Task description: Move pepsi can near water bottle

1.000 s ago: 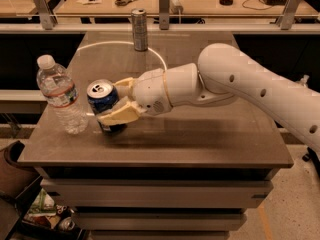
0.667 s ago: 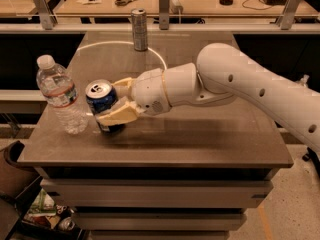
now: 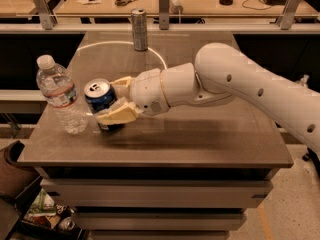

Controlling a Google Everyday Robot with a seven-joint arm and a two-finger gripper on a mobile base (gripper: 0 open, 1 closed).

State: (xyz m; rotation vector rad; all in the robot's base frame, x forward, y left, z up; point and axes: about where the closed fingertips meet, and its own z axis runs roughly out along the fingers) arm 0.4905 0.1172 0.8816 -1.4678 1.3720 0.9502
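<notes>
The white arm (image 3: 250,84) extended from the right, stretched low across the table (image 3: 200,144), wrist pointing left. Its gripper (image 3: 108,101) was opening with the pepsi can (image 3: 97,90) between its 2 fingers, 1 behind and 1 in front. The can stood upright just beside the water bottle (image 3: 60,94), near the table's left edge.

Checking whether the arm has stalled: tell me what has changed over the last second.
The gripper has opened wider. The gripper stays around the pepsi can, close beside the water bottle on the table. The tall silver can at the far edge has not moved either.
</notes>
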